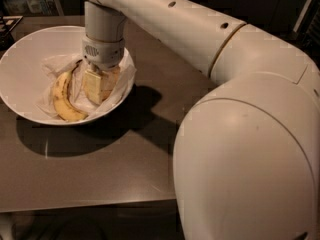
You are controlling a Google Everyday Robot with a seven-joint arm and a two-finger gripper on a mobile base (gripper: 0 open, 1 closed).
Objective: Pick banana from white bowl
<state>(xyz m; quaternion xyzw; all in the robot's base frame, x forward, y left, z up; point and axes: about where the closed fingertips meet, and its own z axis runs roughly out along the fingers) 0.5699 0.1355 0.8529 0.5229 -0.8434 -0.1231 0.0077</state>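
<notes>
Because the arm [250, 159] reached across from the near right, its large rounded joint housing filled that corner and hid part of the dark table [100, 179]. The bare tabletop lay in the near left, under the shadow of the bowl and arm.

Further back on the left sat the white bowl [20, 74], lined with crumpled paper [57, 64]. The banana [61, 96] lay curved on the paper in the near part of the bowl, resting on the lining and not lifted.

The gripper [100, 86] was down inside the bowl, just to the right of the banana and close against it. It pointed straight down, probably so as to clear the bowl's sloping wall. It was closed, but whether on anything could not be told; contact with the banana was likewise unclear.

Above it the wrist [102, 49] stood vertical. From there the long forearm link ran right along the far side, then bent near toward the housing.

Judgement: grasp step in hand, lift not yet done.
</notes>
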